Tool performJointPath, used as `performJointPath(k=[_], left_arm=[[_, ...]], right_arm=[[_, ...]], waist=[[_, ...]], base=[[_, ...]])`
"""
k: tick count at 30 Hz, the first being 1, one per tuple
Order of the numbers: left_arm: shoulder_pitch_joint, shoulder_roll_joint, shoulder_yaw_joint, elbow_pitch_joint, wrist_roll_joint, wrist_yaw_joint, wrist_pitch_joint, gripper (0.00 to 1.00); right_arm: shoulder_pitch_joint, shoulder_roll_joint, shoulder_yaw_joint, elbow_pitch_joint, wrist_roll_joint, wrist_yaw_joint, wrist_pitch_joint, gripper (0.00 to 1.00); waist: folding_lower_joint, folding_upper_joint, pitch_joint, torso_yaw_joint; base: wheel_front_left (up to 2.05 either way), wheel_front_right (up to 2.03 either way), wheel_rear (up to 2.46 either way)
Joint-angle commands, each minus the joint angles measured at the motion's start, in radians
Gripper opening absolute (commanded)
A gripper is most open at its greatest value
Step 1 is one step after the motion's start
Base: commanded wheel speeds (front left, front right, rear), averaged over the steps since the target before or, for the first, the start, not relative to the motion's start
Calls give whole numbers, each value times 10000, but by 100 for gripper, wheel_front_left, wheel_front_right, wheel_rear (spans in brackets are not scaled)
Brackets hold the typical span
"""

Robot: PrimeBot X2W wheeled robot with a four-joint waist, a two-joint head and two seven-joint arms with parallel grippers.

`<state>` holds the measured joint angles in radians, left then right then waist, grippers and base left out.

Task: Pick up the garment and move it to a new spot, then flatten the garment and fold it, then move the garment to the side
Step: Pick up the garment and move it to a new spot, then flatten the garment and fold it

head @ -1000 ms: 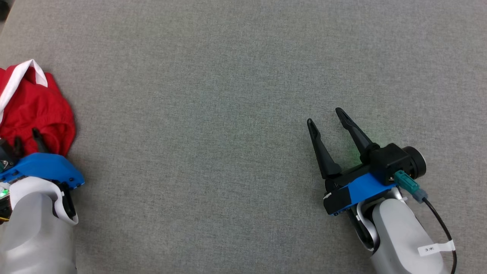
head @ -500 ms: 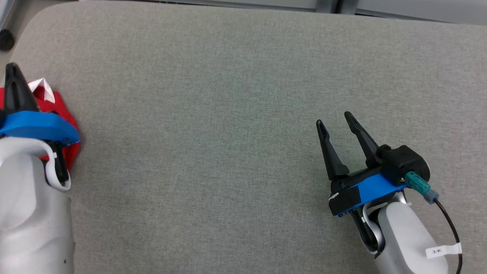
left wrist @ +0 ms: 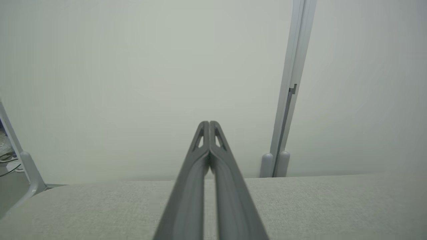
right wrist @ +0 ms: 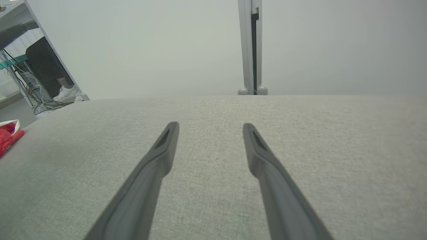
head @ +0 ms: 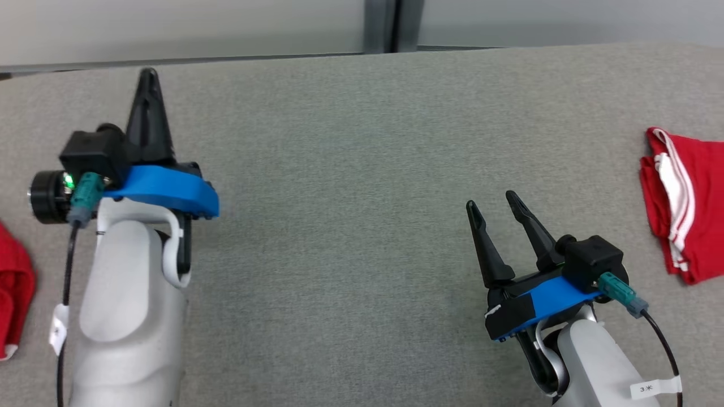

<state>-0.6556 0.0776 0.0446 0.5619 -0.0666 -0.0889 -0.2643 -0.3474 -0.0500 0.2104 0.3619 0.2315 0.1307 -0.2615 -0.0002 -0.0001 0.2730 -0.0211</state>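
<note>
- The left arm is raised over the left part of the grey counter (head: pixel 339 169). The left gripper (head: pixel 148 79) is pointed at the far edge and the pale wall (head: pixel 198 28) beyond.
- Its jaws are pressed together. In the left wrist view nothing is seen between them at the left gripper (left wrist: pixel 209 125).
- The right gripper (head: pixel 491 200) is held low over the right half of the counter. It is pointed away and slightly leftward, with the jaws spread apart and empty, as the right wrist view confirms (right wrist: pixel 210 125).
- A second ago the left jaws were apart and sunk into the red cloth; they are now closed and lifted clear with no cloth taken along.
- The head camera has been tilted up since then, so the far edge and wall are now taken in. The right gripper's pose is little changed.
- The red garment (head: pixel 14 282) is left on the counter at the left border, beside the left forearm. It lies well behind the left jaws and is touched by neither gripper.
- A second red garment (head: pixel 693 192) with white stripes lies at the right border, apart from the right jaws.
</note>
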Motion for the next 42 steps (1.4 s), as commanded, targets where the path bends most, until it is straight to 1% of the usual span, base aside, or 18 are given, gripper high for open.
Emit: performJointPath(k=[1,2,6,11,16,20,24,29,35,42], left_arm=[[260,-98,-208,132,16,-8,4,70],[359,-115,-284,214,-8,66,4,100],[930,-222,-341,460,-217,383,4,100],[1986,-254,-341,443,-398,744,4,100],[3034,-266,-508,290,-465,966,2,100],[3843,-274,-504,32,-724,1163,4,100],[4601,-271,-545,-428,-892,1405,4,100],[5457,-267,-595,-813,-982,1511,2,100],[6058,-271,-565,-970,-1073,1627,2,100],[6299,-270,-462,-1029,-993,1666,4,100]], right_arm=[[88,-24,-7,32,94,1,-52,100],[99,-24,42,49,118,1,-54,100],[185,-24,62,134,198,1,-52,100],[374,-22,-19,205,101,1,-54,100],[690,-22,-223,304,19,1,-52,100],[892,-25,-315,435,17,1,-52,100],[1149,-29,-329,566,17,1,-52,100],[1419,-26,-386,708,74,1,-52,100],[1749,-27,-386,839,103,1,-52,100],[1895,-26,-418,900,5,1,-52,100]], waist=[[2,1,-275,-463],[2,1,-297,-600],[2,1,-371,-1027],[2,1,-539,-1154],[2,1,-846,-956],[2,1,-1191,-738],[2,1,-1563,-548],[2,1,-2003,-364],[2,1,-2389,-231],[2,1,-2510,-157]], base=[[0,0,0],[0,0,0],[0,0,0],[0,0,0],[0,0,0],[0,0,0],[0,0,0],[0,0,0],[0,0,0],[0,0,0]])
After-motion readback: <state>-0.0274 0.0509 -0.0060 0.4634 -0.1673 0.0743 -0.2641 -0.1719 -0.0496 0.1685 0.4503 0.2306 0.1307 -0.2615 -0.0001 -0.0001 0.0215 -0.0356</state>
